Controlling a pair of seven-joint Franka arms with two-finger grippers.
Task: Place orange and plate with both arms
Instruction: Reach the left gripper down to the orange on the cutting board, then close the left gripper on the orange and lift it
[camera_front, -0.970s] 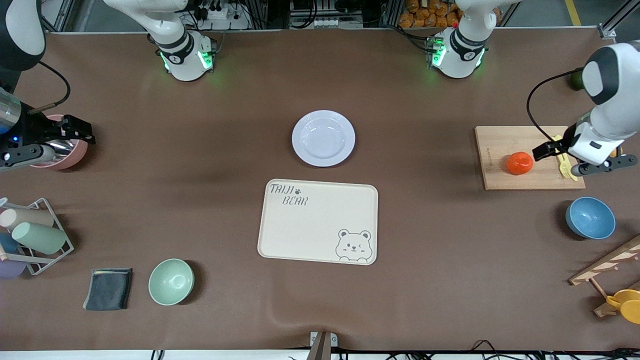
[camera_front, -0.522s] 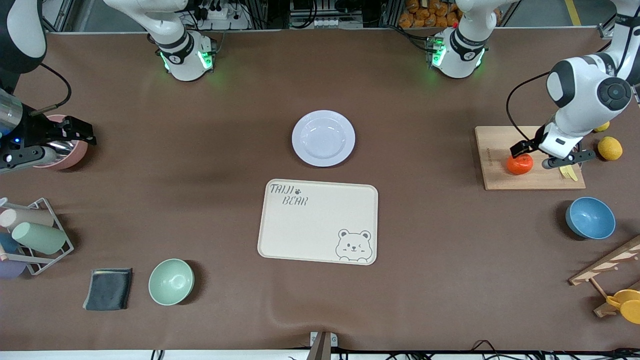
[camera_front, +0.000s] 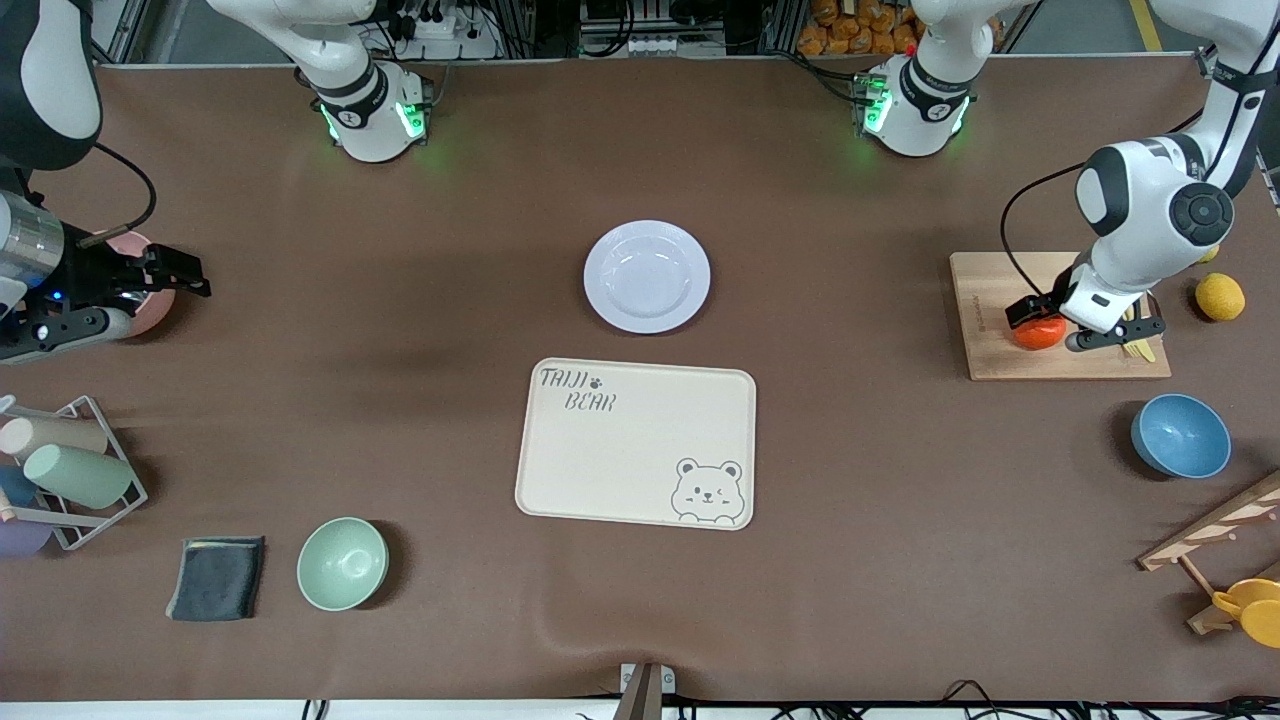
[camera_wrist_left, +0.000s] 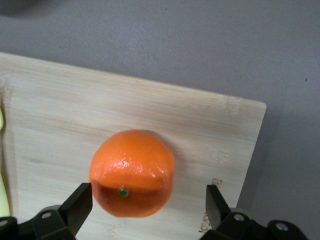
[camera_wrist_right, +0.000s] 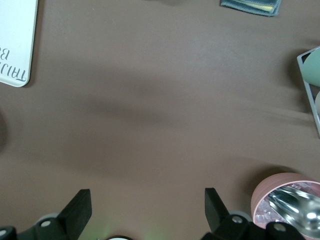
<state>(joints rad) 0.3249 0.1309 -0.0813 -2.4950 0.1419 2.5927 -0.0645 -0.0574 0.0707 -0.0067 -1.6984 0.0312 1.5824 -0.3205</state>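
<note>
Wooden board (camera_front: 1065, 318) carries one orange (camera_front: 1036, 333) between the left gripper's (camera_wrist_left: 147, 200) spread, non-touching fingers (camera_wrist_left: 77, 207); right gripper (camera_wrist_right: 147, 210) gapes empty.

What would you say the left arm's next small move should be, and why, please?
Probably lower a little further and close. The left gripper is open, its fingers standing either side of the orange on the cutting board without touching it. The right gripper waits open near the pink cup.

Red-orange orange (camera_front: 1036, 332), white plate (camera_front: 647, 277), cream bear-printed tray (camera_front: 636, 442), brown table (camera_front: 850, 480)
</note>
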